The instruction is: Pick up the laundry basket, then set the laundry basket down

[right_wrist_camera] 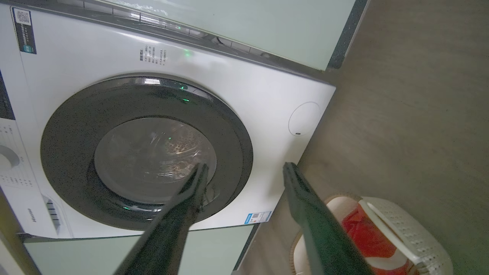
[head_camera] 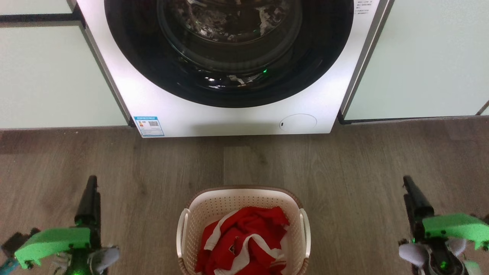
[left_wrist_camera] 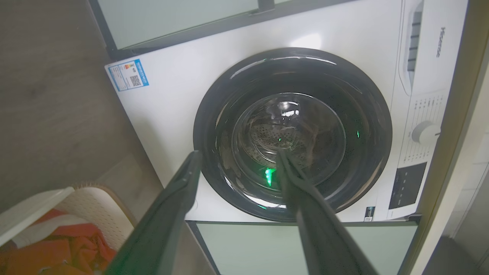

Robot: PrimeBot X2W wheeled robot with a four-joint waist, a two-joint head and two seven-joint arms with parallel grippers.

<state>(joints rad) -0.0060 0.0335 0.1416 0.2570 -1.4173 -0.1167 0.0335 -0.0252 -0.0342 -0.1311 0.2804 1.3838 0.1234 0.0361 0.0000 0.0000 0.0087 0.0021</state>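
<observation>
Reach | left gripper (left_wrist_camera: 237, 152) and right gripper (right_wrist_camera: 245, 165) both spread, empty | we close evenly on the cream perforated plastic laundry basket (head_camera: 229, 200), lower centre, by its white side handles (head_camera: 182, 231).

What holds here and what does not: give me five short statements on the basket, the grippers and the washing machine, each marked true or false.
1. The laundry basket stands on the floor in front of the washing machine. True.
2. The laundry basket is empty. False: red and white clothing lies in it.
3. The right gripper grips a basket handle. False: it hangs apart, to the basket's right, holding nothing.
4. The left gripper and the right gripper are both open. True.
5. The washing machine's door is swung open. False: it is shut.
</observation>
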